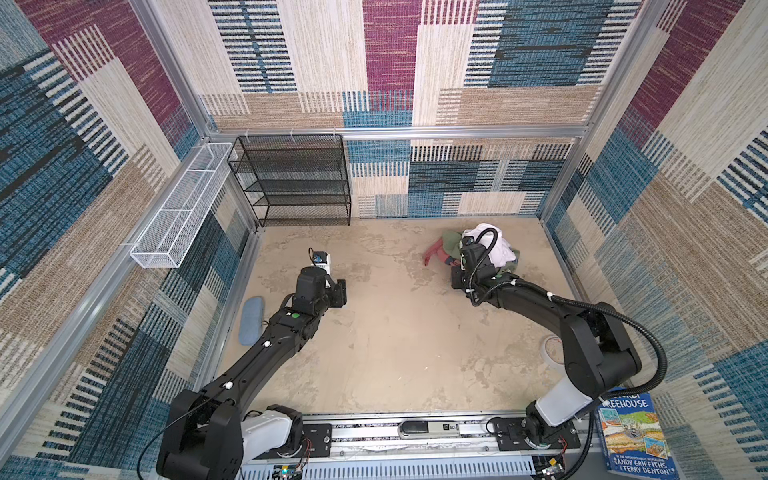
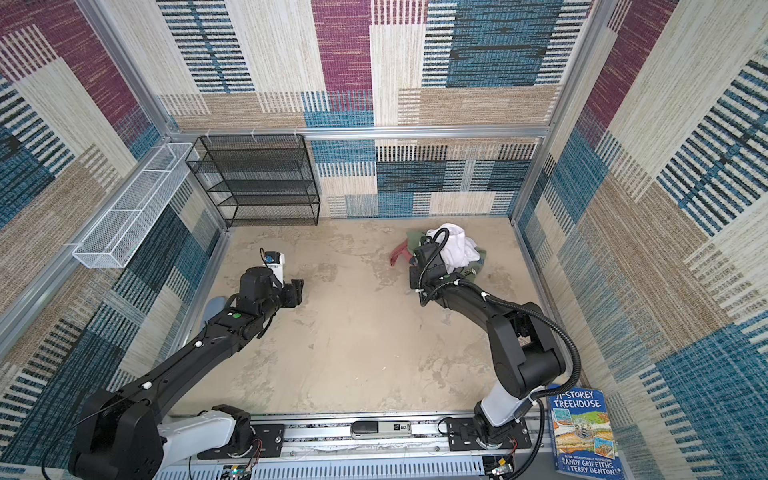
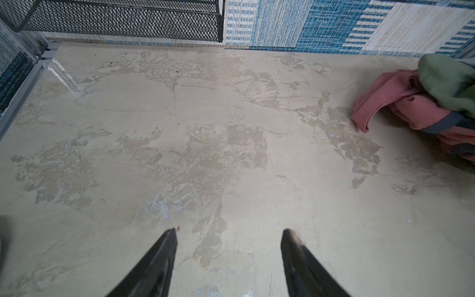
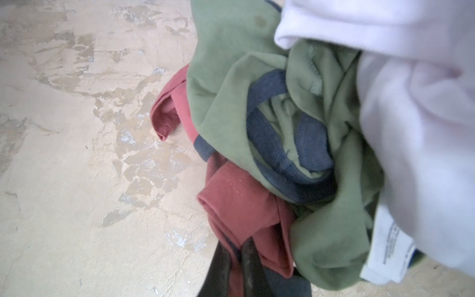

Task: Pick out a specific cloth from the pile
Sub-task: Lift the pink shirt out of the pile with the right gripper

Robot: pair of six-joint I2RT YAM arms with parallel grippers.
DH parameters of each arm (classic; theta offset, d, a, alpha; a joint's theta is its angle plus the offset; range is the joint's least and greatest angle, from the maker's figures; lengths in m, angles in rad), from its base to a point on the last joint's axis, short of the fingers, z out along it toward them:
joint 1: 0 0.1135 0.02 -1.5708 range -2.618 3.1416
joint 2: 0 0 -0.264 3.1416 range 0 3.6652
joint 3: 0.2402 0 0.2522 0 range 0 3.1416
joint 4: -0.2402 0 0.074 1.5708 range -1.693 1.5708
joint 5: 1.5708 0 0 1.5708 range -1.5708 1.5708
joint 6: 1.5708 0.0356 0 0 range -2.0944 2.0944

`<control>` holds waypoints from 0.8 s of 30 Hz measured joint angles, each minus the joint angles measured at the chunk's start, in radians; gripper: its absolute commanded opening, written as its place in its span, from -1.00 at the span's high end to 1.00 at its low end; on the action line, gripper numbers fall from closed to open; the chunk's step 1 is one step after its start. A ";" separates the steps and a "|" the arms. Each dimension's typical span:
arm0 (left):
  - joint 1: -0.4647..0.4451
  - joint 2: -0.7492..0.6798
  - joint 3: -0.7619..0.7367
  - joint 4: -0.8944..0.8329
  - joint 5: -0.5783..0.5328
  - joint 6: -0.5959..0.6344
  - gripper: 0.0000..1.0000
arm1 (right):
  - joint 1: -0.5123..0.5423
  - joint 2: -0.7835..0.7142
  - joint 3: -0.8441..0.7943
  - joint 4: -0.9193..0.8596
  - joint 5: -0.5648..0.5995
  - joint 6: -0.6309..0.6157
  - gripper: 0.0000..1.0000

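The pile lies at the back right of the floor, with a white garment on top and an olive-green one under it. The cloth, salmon-red with grey-blue trim, sticks out from the pile's near-left side in both top views. My right gripper is shut on a fold of the cloth at the pile's edge. Its jaws are hidden under the wrist in the top views. My left gripper stands open and empty over bare floor at the left, far from the pile.
A black mesh shelf stands against the back wall. A white wire basket hangs on the left rail. A blue pad lies by the left arm. A tape roll and a book sit at the right.
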 measured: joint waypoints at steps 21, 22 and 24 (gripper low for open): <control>-0.002 -0.049 0.014 -0.051 -0.001 0.003 -0.35 | -0.125 -0.151 0.059 -0.009 -0.068 -0.014 1.00; -0.002 -0.051 0.015 -0.053 -0.001 0.003 -0.35 | -0.130 -0.157 0.061 -0.008 -0.071 -0.015 1.00; -0.002 -0.055 0.015 -0.057 0.000 0.003 -0.35 | -0.146 -0.170 0.068 -0.009 -0.086 -0.015 1.00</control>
